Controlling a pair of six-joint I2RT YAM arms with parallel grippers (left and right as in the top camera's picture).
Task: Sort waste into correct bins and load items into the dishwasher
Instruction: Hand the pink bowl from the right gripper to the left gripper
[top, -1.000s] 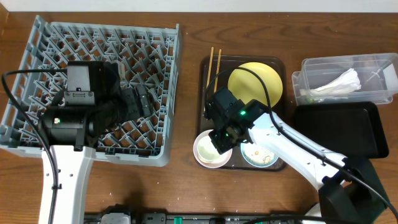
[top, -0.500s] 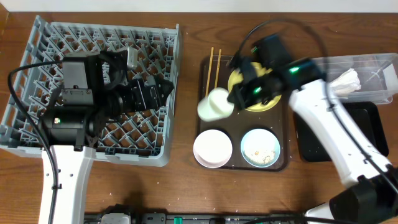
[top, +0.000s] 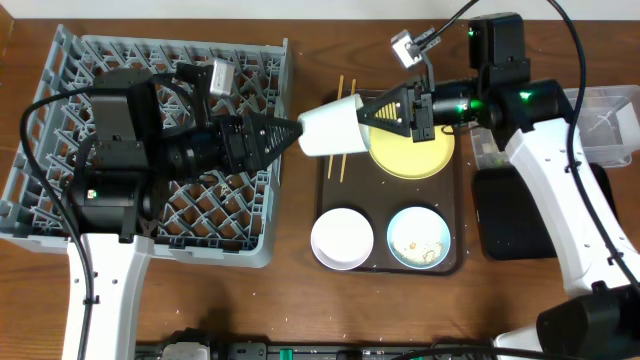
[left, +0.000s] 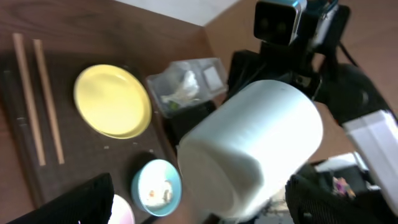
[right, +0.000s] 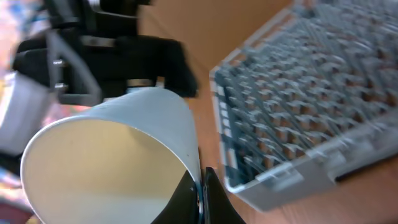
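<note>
Pinching one cup (top: 330, 128): right end effector (top: 368, 114) | left end effector (top: 292, 131) spread wide; empty

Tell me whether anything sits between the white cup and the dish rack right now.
Only the left gripper: it reaches out from over the grey rack, open at the base of the white cup, while the right gripper pinches the cup's rim. Nothing else visible lies between cup and rack.

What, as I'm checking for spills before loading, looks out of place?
The white cup hangs sideways in mid-air beside the rack, pinched at its rim by the right tool. It looks empty; food scraps sit in the blue bowl.
</note>
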